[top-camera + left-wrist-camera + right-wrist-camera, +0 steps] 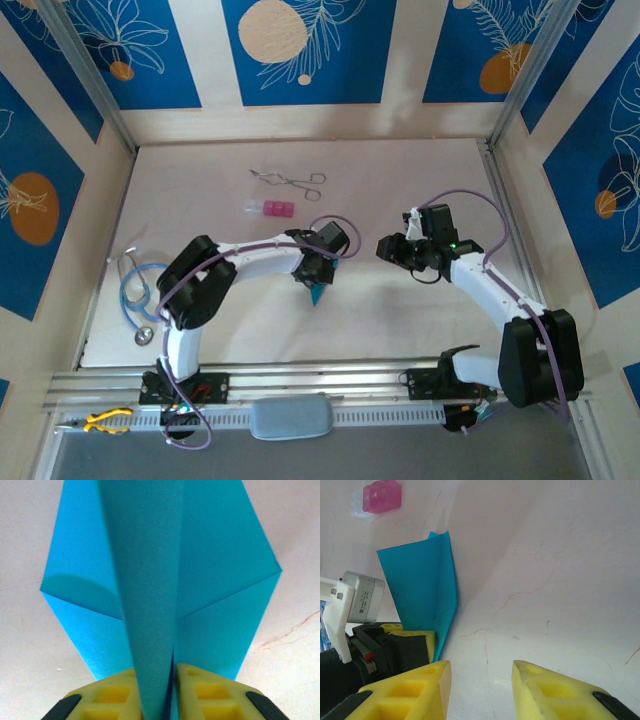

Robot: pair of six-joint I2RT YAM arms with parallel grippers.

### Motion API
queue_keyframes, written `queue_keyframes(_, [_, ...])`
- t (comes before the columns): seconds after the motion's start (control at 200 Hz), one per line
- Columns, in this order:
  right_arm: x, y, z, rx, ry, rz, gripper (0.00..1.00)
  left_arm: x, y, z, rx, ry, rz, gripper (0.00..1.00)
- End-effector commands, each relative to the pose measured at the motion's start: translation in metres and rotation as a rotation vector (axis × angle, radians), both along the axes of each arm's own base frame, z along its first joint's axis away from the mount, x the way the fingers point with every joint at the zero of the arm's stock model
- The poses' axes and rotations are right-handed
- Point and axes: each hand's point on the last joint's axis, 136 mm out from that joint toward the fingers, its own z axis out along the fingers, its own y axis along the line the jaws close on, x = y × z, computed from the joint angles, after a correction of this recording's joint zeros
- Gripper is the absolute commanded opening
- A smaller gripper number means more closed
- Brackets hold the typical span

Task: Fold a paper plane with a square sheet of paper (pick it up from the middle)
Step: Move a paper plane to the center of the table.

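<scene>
Left pincer [173, 676] is clamped on the folded cyan-blue paper plane [150, 570], near the middle of the white table [400, 320]. Right pincer [481, 675] sits nearby, partly open and empty.

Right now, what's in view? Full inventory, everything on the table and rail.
paper plane: 1, cyan-blue, folded, mid-table, pinched in the left gripper
forceps: 1, metal, far centre of the table
pink block: 1, pink with a clear end, just in front of the forceps
stethoscope: 1, light blue tubing, left edge of the table
pliers: 1, yellow handles, near rail, left of the left arm's base
pad: 1, grey-blue, near rail between the arm bases
table: 1, off-white
left gripper: 1, yellow fingers, shut on the paper plane
right gripper: 1, yellow fingers, open, holding nothing, right of the plane
</scene>
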Motion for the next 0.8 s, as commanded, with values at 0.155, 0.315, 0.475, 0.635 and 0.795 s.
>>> queue_keyframes(0.155, [-0.006,-0.003,-0.002,0.013,0.016,-0.016,0.37,-0.010,0.008,-0.017,0.099,0.039,0.012,0.31])
queue_keyframes(0.315, [-0.005,-0.007,-0.001,0.005,0.005,-0.028,0.37,-0.013,0.021,-0.029,0.185,0.055,0.080,0.46])
queue_keyframes(0.475, [-0.004,-0.016,0.001,-0.007,-0.013,-0.053,0.37,-0.016,0.025,-0.037,0.203,0.055,0.159,0.57])
queue_keyframes(0.635, [-0.002,-0.030,0.004,-0.014,-0.030,-0.084,0.38,-0.015,0.020,-0.040,0.180,0.057,0.215,0.68])
queue_keyframes(0.795, [0.005,-0.042,0.008,-0.059,-0.055,-0.112,0.40,-0.008,0.016,-0.016,0.147,0.002,0.229,0.68])
